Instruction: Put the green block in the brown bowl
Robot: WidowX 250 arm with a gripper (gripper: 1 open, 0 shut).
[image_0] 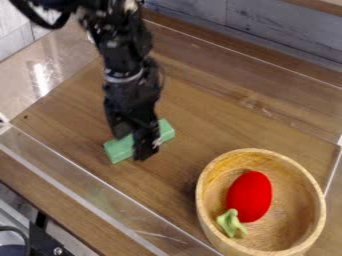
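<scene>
The green block (160, 132) lies on the wooden table, left of centre, with its left end (118, 151) and right end showing. My black gripper (138, 143) points straight down over its middle, fingers open and straddling the block, one finger (146, 147) in front of it. The block's middle is hidden behind the fingers. The brown bowl (214, 175) sits at the lower right, apart from the gripper.
Inside the bowl lies a red strawberry-like toy (249, 195) with a green leaf. A clear plastic wall (94, 205) runs along the table's front and left sides. Bare wood stretches behind and to the right of the arm.
</scene>
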